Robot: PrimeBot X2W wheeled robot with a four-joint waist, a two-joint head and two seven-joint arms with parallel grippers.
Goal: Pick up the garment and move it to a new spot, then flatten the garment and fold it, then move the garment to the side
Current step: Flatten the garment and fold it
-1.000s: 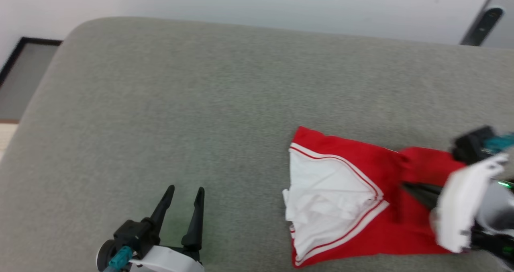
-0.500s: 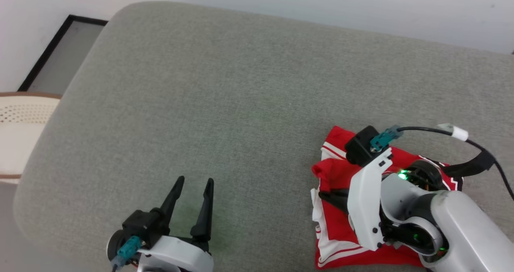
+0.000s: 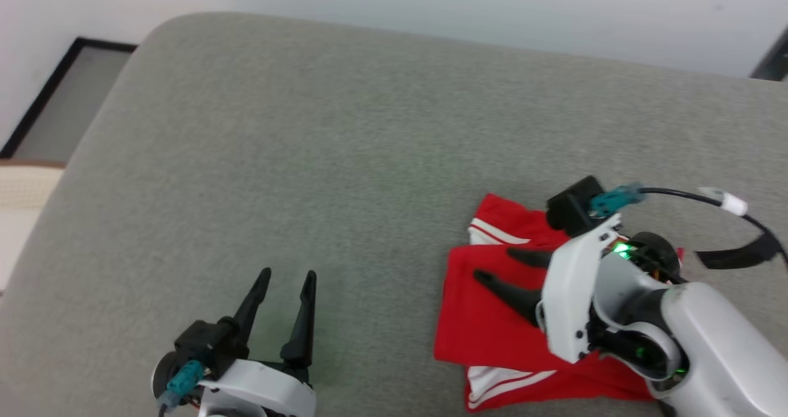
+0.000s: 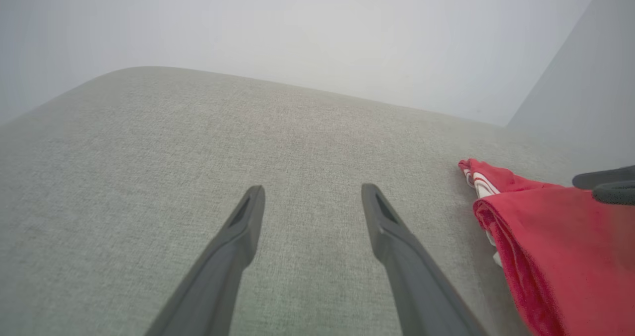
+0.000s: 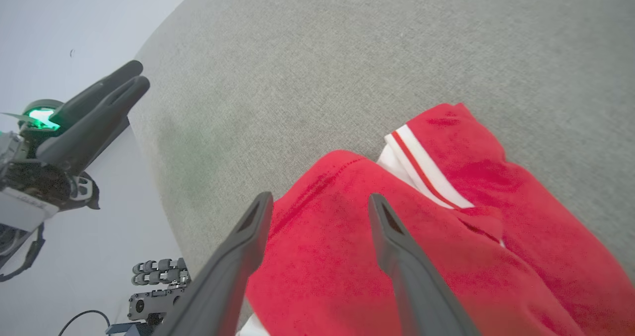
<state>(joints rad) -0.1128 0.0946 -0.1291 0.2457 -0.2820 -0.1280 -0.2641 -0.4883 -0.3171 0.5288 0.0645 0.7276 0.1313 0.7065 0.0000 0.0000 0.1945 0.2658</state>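
The red folded jersey garment with white striped trim (image 3: 486,324) lies on the grey fabric cushion (image 3: 308,158). Right gripper (image 3: 494,264): fingers spread over it, empty. Left gripper (image 3: 287,275): spread, empty.

Right part of the garment (image 3: 486,318) is hidden from you in head view: right arm (image 3: 702,324) covers it, lower right. Left wrist view clips it at right and bottom edges; right gripper (image 4: 588,187) there is blurred, clipped too.

The left end effector (image 3: 286,278) sits low at the left, its two dark fingers spread wide and pointing forward. The right end effector (image 3: 494,264) points leftward from a bent white forearm (image 3: 708,343), fingers likewise parted.
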